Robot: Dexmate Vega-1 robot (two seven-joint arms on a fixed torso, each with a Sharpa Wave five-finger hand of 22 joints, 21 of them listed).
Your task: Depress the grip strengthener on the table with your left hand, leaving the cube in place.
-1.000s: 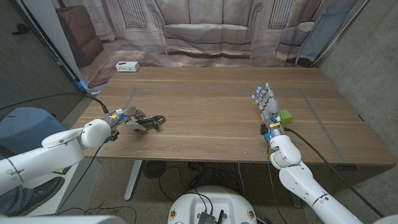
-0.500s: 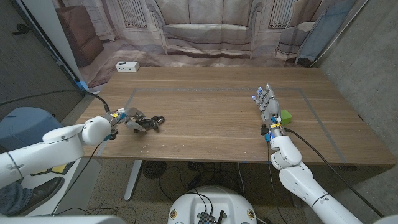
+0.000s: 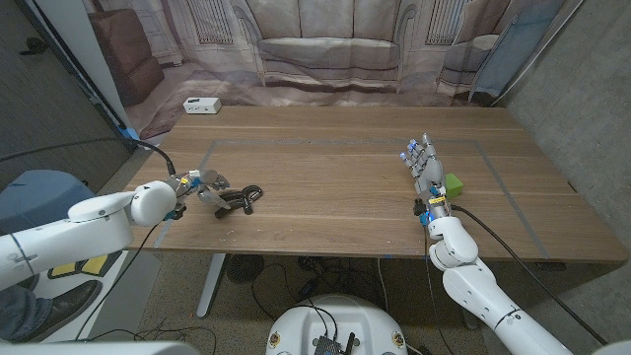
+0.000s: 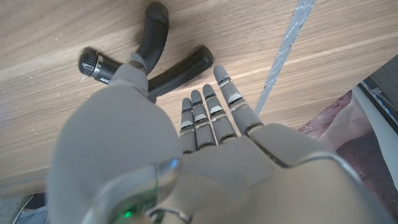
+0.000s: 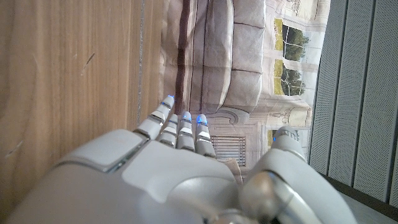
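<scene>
Black two-handled grip strengthener lying on the wooden table, toward its left near edge. Left hand of grey plastic just beside the handles, fingers straight and side by side, thumb over the spot where the two handles meet; contact with the strengthener hard to tell, nothing gripped. Strip of grey tape running across the wood near those fingertips. Right hand standing on edge on the far right side, fingers extended with small gaps, holding nothing. Small green cube just beside it, on its outer side. White box at the far left corner.
</scene>
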